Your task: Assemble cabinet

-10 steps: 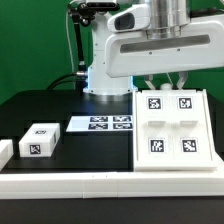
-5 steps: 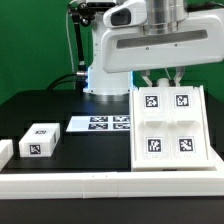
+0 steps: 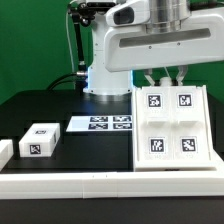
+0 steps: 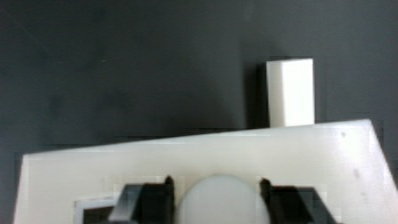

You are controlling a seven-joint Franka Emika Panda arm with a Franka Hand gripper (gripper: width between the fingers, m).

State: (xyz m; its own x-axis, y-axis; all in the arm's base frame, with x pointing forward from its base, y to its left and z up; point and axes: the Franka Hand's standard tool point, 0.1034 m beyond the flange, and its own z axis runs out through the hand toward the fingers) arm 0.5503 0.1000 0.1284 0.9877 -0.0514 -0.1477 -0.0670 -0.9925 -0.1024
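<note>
Tool (image 3: 165, 80) position: the two-finger tool of the white robot arm (image 3: 150, 40) hangs over the far edge of the large white plastic cabinet box (image 3: 168, 150). The tool is partly closed: its two fingers (image 3: 150, 78) stand a little apart and most likely grasp something. In the wrist view the dark finger pads (image 4: 146, 202) flank a rounded white shape (image 4: 221, 200); what this shape is cannot be told.

Cabinet box location: it rests on the black tabletop (image 3: 40, 110) at the exterior view's right. Its front face carries four black-and-white square tags (image 3: 154, 101) in a two-by-two grid.

Loose parts: a small white tagged drawer block (image 3: 40, 140) lies on the tabletop at the exterior view's left, well apart from the cabinet box. A second white piece (image 3: 4, 150) lies beside it, cut off by the picture edge.

The flat white marker board (image 3: 100, 123) lies between the drawer block and the cabinet box. A low white border rail (image 3: 90, 182) runs along the near edge of the tabletop.

In the wrist view, a narrow white rectangular piece (image 4: 290, 92) lies on the dark tabletop near the edge of the cabinet box.
</note>
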